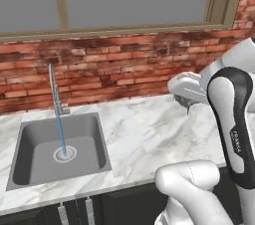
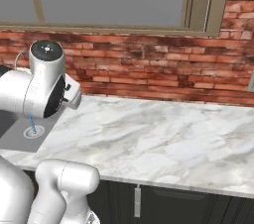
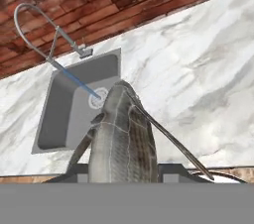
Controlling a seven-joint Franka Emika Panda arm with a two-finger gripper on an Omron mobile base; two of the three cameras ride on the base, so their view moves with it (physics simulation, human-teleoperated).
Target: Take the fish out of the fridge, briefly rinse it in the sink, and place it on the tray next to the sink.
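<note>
Pinching the fish [image 3: 121,136] between its fingers, the gripper [image 3: 124,171] hangs over the marble counter [image 1: 149,134] right of the sink [image 1: 35,142] — water runs from the faucet [image 1: 55,89] onto the drain.

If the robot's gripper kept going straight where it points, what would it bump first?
Probably the square grey steel sink, near its round drain. The gripper holds the silvery-grey fish, whose front would arrive first, to the right of the thin blue water stream. Depth is uncertain.

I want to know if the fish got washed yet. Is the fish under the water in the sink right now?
No, in the hand view the fish sits in the gripper above the counter, away from the stream falling into the sink.
</note>
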